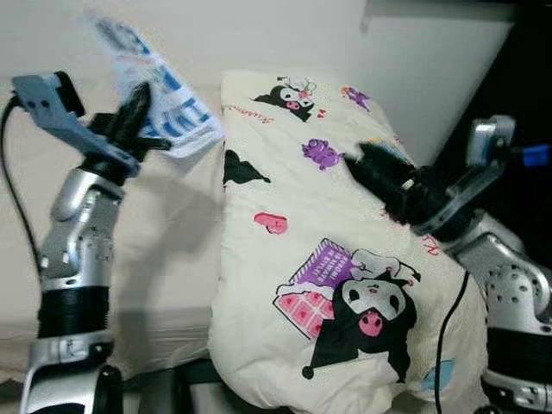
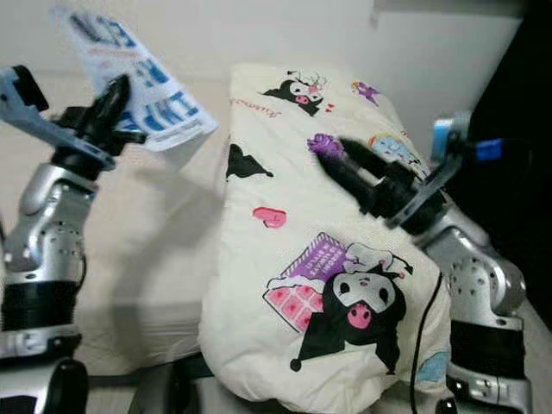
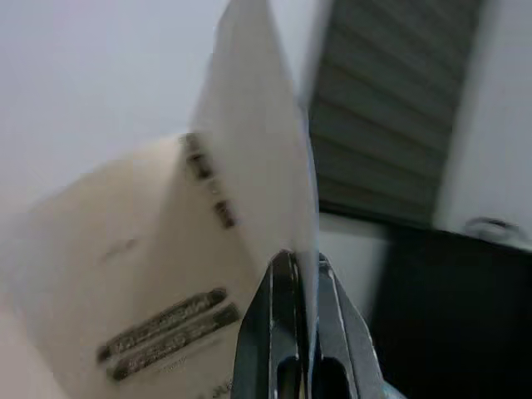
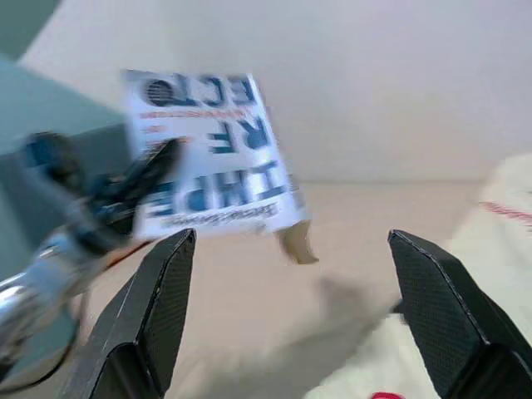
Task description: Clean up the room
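Left gripper [image 1: 138,108]: raised at the robot's left, its two black fingers pinched together on the lower edge of a paper sheet; the left wrist view shows the fingertips [image 3: 293,274] closed with the sheet's fold rising between them.
Paper sheet [image 1: 159,90]: white with blue and black print, held in the air above and just ahead of the left gripper, clear of the bed surface; the printed side faces the right gripper, the paler side faces the left wrist.
How the sheet handles: judged very light and limp; it creases and flops where unsupported, tears easily, and could slip from a thin pinch. The best hold looks to be near an edge or along the fold, as the gripper has it.
Bed surface [image 1: 172,250]: beige, below and beyond the left gripper, bare where it shows.
Pillow [image 1: 328,259]: cream with cartoon prints, lying between the two grippers and under the right one; judged soft, bulky and light, best taken at a corner or by bunching the cover.
Right gripper [image 2: 345,164]: hovering over the pillow's upper part, fingers spread wide in the right wrist view, holding nothing.
Containers: none can be made out, so where the sheet should go cannot be told.
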